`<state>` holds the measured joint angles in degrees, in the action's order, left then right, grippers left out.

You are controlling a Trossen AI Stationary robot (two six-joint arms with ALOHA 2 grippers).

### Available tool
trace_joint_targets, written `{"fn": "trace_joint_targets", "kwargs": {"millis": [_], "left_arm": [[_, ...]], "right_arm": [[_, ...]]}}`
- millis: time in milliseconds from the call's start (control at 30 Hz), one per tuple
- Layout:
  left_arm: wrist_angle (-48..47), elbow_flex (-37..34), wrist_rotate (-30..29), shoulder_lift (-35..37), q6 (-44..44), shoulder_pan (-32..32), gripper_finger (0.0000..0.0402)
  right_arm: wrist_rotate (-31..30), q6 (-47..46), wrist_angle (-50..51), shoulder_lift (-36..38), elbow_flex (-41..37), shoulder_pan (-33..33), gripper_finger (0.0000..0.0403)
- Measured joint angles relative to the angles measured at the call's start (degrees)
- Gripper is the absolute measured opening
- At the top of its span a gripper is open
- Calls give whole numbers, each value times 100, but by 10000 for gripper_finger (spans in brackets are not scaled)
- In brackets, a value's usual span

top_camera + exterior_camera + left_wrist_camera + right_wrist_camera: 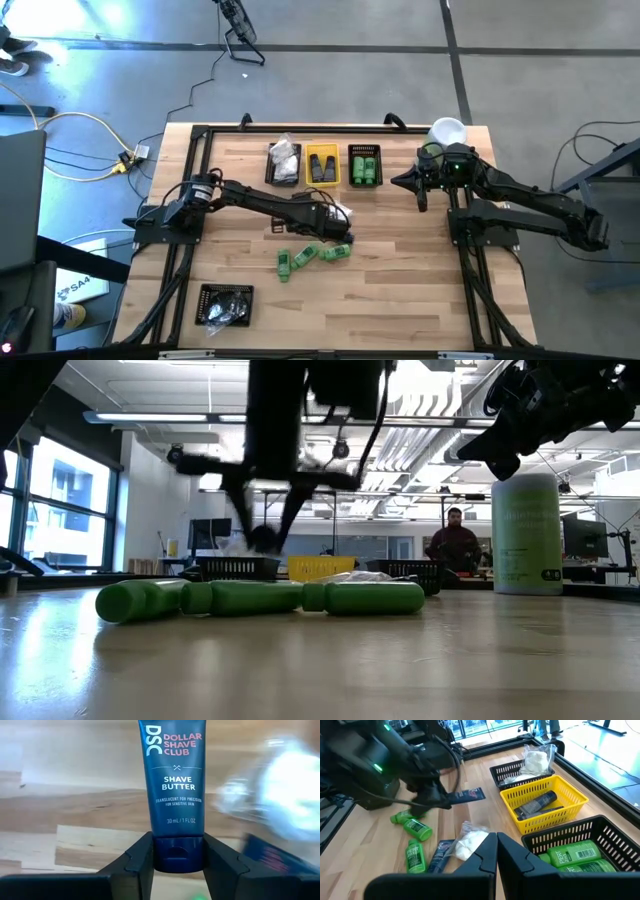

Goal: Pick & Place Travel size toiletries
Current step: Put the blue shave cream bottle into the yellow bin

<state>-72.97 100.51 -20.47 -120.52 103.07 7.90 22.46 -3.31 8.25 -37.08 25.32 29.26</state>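
A: Left gripper (177, 865)?
B: Fingers clamped on the cap of a dark blue tube (173, 785), held above the table (420, 270) mid-board.
A: Other items?
B: Three green bottles (312, 256) loose just beside it; a white packet (470, 840) near.
A: Right gripper (497, 851)?
B: Fingers pressed together, empty, by the far right corner.

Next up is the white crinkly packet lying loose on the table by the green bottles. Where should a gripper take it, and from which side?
Likely from straight above, pinching the puffy middle of the white packet. It lies flat and soft on the table, offering no rigid edge. A blue tube lies close beside it, so close the fingers across the packet's narrower width, away from that tube. The left gripper is already shut on the shave butter tube.
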Motion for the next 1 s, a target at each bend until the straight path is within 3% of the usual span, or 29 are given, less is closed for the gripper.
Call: {"fn": "trace_joint_targets", "kwargs": {"millis": [300, 800, 1000], "left_arm": [[-439, 1367, -1171, 6, -1245, -173, 128], [257, 1606, -1226, -21, -3135, -1350, 129], [478, 1611, -993, -214, -3574, -1584, 129]], "right_arm": [[2, -1, -2, 0, 0, -1, 2], [10, -5, 5, 0, 0, 0, 2], [7, -1, 11, 0, 0, -2, 2]]}}
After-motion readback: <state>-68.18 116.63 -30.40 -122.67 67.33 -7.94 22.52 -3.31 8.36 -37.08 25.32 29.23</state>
